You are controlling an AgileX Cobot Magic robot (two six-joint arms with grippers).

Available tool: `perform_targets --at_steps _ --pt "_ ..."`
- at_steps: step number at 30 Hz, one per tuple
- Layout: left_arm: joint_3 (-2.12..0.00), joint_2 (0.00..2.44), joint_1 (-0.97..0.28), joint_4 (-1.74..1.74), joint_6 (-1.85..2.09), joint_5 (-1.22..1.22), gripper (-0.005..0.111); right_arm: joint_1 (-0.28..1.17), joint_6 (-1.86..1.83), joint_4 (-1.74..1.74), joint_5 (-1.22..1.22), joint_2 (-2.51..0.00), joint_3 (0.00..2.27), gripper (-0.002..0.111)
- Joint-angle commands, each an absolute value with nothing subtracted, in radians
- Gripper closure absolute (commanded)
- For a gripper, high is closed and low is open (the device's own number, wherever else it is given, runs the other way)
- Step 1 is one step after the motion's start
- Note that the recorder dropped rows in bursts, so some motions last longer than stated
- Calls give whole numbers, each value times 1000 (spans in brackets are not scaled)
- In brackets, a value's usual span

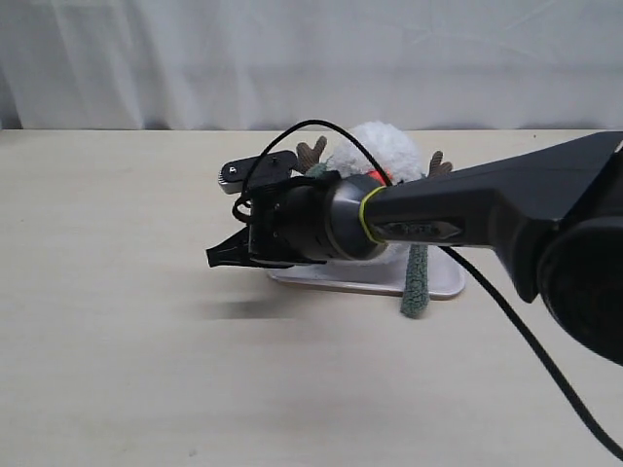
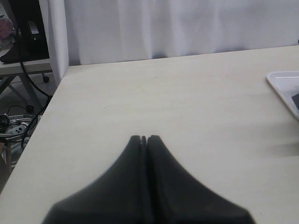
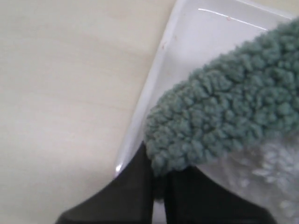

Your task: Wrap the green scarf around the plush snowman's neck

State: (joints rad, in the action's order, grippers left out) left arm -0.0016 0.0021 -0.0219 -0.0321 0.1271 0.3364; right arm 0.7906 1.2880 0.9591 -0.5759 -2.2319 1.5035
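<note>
green scarf [image 3: 224,107] | end pinched in closed right hand [image 3: 161,191] over tray [image 3: 201,32] | left hand [image 2: 144,138] closed, empty

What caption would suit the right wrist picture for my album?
The right gripper pinches the rounded end of the green scarf above a white tray.

Quick headcount: two grippers (left gripper [image 2: 144,139], right gripper [image 1: 216,257]), one plush snowman [image 1: 389,151], one green scarf [image 3: 224,116], one white tray [image 1: 438,285], one table [image 1: 117,341].
</note>
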Motion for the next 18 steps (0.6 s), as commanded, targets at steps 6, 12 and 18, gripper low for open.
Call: perform_targets --at_steps 6,12,18 --pt "0 0 -24 -39 128 324 107 782 888 641 -631 -2137 1511 104" --pt "0 0 -24 -39 128 324 107 782 760 613 -820 -2078 1511 104" --pt "0 0 -24 -39 128 324 107 782 638 573 -971 -2051 1511 104"
